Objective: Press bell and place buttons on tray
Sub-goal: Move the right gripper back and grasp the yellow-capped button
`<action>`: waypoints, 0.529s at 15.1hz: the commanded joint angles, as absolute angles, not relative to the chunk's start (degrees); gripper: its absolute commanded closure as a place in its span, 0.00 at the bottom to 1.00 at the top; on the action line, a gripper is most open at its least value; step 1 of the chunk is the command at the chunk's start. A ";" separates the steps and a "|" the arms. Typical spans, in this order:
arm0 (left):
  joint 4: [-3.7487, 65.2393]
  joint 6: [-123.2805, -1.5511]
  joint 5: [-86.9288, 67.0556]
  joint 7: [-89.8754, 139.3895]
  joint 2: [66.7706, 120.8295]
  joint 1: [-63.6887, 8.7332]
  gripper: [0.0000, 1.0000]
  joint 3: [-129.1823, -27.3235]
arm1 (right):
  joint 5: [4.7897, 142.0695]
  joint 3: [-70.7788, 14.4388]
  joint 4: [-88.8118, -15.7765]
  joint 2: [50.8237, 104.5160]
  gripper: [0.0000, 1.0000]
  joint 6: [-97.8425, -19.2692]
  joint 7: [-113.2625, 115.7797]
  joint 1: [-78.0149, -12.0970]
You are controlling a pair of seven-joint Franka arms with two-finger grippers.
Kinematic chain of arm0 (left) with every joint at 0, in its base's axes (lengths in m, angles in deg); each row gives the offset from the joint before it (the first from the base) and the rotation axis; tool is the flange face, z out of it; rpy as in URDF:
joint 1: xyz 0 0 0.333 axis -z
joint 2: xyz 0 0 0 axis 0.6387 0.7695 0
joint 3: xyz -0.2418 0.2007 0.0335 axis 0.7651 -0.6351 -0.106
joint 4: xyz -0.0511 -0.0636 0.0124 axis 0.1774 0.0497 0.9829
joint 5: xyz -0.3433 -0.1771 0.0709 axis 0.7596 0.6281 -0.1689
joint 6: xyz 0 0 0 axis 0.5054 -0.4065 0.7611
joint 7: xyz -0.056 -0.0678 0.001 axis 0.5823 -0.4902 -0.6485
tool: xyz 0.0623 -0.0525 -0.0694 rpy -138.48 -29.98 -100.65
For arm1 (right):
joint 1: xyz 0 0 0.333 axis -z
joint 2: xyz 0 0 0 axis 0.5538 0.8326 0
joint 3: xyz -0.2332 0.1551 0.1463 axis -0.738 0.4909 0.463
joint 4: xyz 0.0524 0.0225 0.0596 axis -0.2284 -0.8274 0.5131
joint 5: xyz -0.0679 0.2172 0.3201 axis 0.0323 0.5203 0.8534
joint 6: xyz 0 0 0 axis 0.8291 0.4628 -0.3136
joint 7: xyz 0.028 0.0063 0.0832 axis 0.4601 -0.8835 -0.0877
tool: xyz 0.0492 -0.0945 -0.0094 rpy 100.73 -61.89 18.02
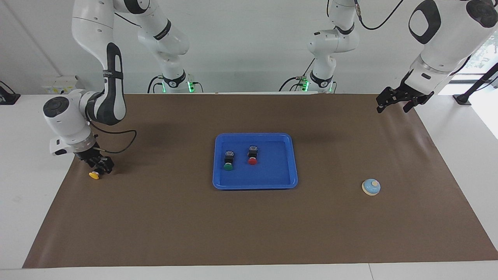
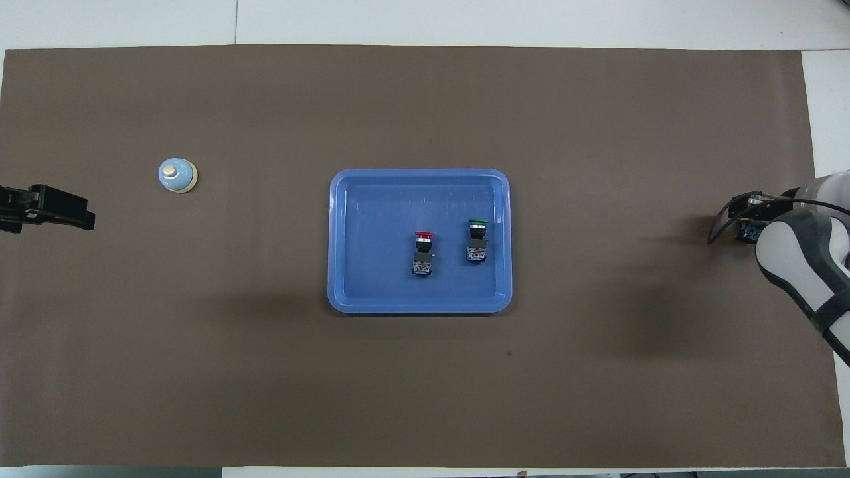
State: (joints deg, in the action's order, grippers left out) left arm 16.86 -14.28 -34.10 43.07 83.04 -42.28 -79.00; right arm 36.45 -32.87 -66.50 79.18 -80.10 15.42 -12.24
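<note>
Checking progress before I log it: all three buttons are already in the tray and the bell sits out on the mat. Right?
Not quite: only the green button and red button are in the tray. The yellow button is on the mat at the right end effector, as the facing view shows. The bell does sit on the mat.

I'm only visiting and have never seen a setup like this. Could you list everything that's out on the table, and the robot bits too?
tray: one, blue, middle of the mat.
green button: one, black body, lying in the tray.
red button: one, black body, in the tray beside the green one.
yellow button: one, on the mat at the right arm's end, under the right gripper.
bell: one, light blue with a cream knob, on the mat toward the left arm's end.
mat: one, brown, covering the table.
right gripper: black, down at the yellow button.
left gripper: black, open, waiting above the mat's end edge.
</note>
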 commanded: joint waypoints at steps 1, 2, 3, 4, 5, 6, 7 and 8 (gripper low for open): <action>17.96 -14.30 -33.58 43.45 81.89 -42.42 0.00 -79.08 | 35.19 -31.77 -67.90 78.94 0.78 -80.88 16.47 -10.60; 17.96 -14.30 -33.58 43.45 81.89 -42.42 0.00 -79.08 | 35.19 -31.77 -67.90 78.85 0.96 -80.79 16.29 -10.60; 17.96 -14.30 -33.58 43.45 81.89 -42.42 0.00 -79.17 | 35.19 -31.68 -67.90 78.85 1.00 -80.62 16.20 -10.60; 17.96 -14.30 -33.58 43.45 81.89 -42.42 0.00 -79.08 | 35.19 -31.68 -67.81 78.76 1.00 -80.27 16.20 -10.69; 17.96 -14.30 -33.58 43.45 81.89 -42.42 0.00 -79.08 | 35.19 -31.68 -67.46 78.59 1.00 -79.74 16.11 -11.04; 17.96 -14.30 -33.58 43.45 81.89 -42.42 0.00 -79.08 | 35.19 -31.59 -67.28 78.24 1.00 -78.95 16.11 -11.39; 17.96 -14.30 -33.58 43.45 81.89 -42.42 0.00 -79.08 | 35.19 -30.98 -66.33 77.63 1.00 -76.51 16.20 -11.66; 17.96 -14.30 -33.58 43.45 81.89 -42.42 0.00 -79.08 | 35.28 -30.89 -64.75 76.84 1.00 -73.79 16.20 -12.70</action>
